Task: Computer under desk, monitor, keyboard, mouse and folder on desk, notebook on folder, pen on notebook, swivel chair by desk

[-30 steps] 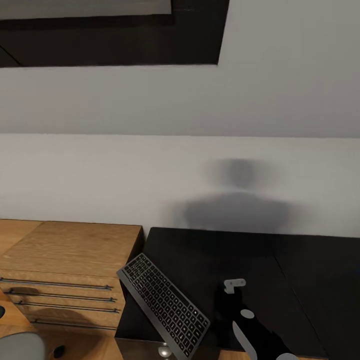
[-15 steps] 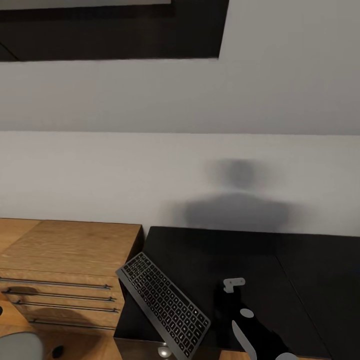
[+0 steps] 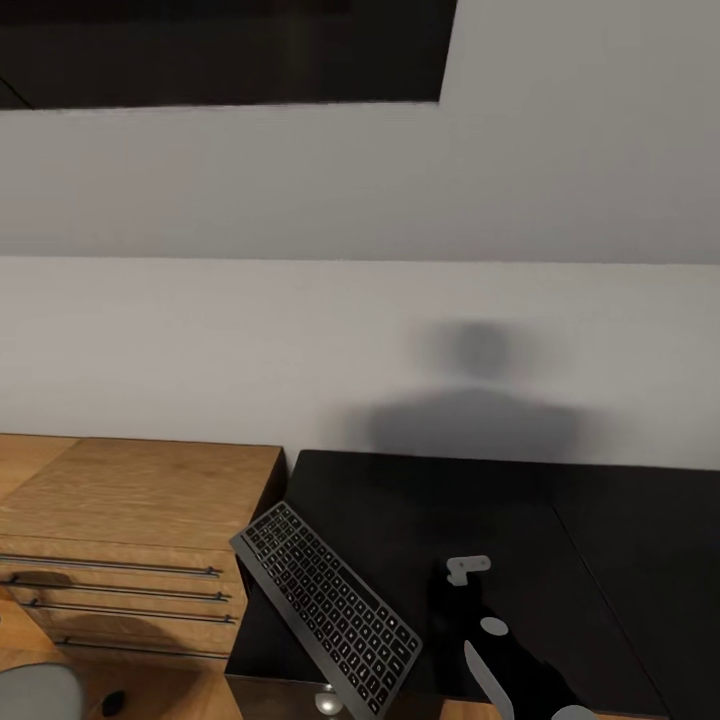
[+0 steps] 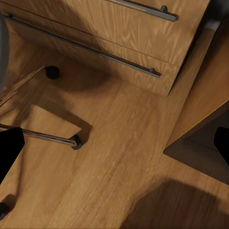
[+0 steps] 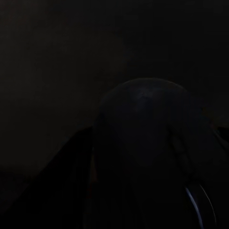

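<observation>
The keyboard (image 3: 325,620) lies slantwise on the near left corner of the black desk (image 3: 540,510). To its right my right gripper (image 3: 455,612) is low over the desk top, black against black. In the right wrist view a dark rounded mouse (image 5: 148,157) sits between the fingers (image 5: 67,164), which lie close against its sides. My left gripper (image 4: 114,148) hangs open over the wood floor, holding nothing. The swivel chair shows as a grey seat edge (image 3: 35,695) in the head view. Its chrome base legs (image 4: 47,137) and castors show in the left wrist view.
A light wooden chest (image 3: 140,490) with long bar handles (image 4: 86,47) stands against the desk's left side. A grey wall rises behind both, with a dark panel (image 3: 220,50) high up. My shadow falls on the wall above the desk.
The whole head view has shifted up a little, so the camera moved. The keyboard, the desk and my right arm keep their places relative to one another.
</observation>
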